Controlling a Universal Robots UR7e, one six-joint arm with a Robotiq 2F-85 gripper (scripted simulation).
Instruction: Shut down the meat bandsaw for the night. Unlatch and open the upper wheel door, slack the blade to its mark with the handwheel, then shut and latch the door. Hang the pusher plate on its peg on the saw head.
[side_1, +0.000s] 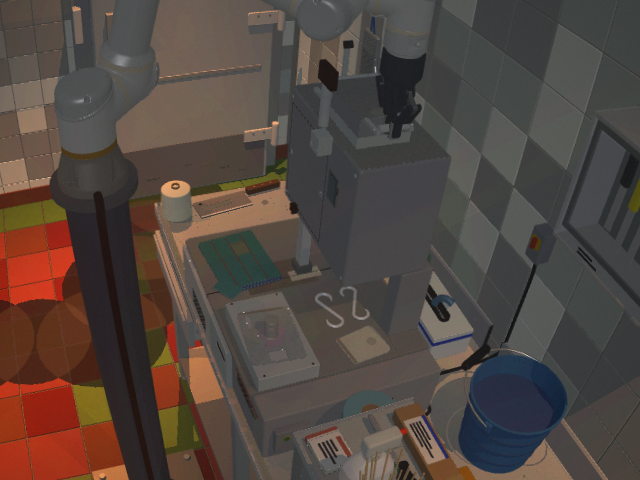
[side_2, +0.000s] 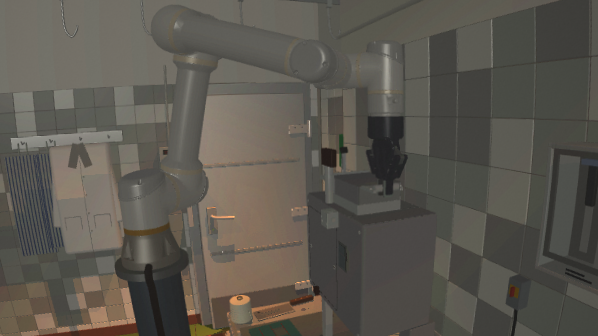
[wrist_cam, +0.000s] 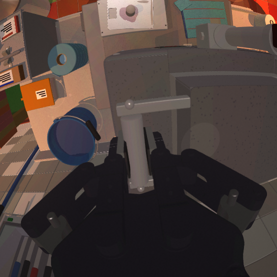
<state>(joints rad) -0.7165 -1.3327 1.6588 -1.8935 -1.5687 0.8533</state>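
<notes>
The upper wheel door's pale cylindrical grip (wrist_cam: 136, 149) stands on top of the saw head, and my gripper (wrist_cam: 137, 147) is closed around it from above, with the handle's grey crossbar (wrist_cam: 153, 104) just beyond the fingers. The door sits on a raised grey block (side_1: 369, 126) atop the saw head (side_1: 362, 201). The upper wheel door (side_1: 306, 175) is the hinged lid on top of the head and looks closed against it. The pusher plate (side_1: 271, 338), grey with a knob, lies on the saw table below. In the second side camera my gripper (side_2: 386, 187) points straight down onto the block.
Behind the saw is a tiled wall and a cold-room door (side_2: 250, 195). Two S-hooks (side_1: 342, 307), a green mat (side_1: 240, 261) and a beige pad (side_1: 364, 343) lie on the table. A blue bucket (side_1: 512, 408) stands at the right, by a cart of boxes (side_1: 372, 444).
</notes>
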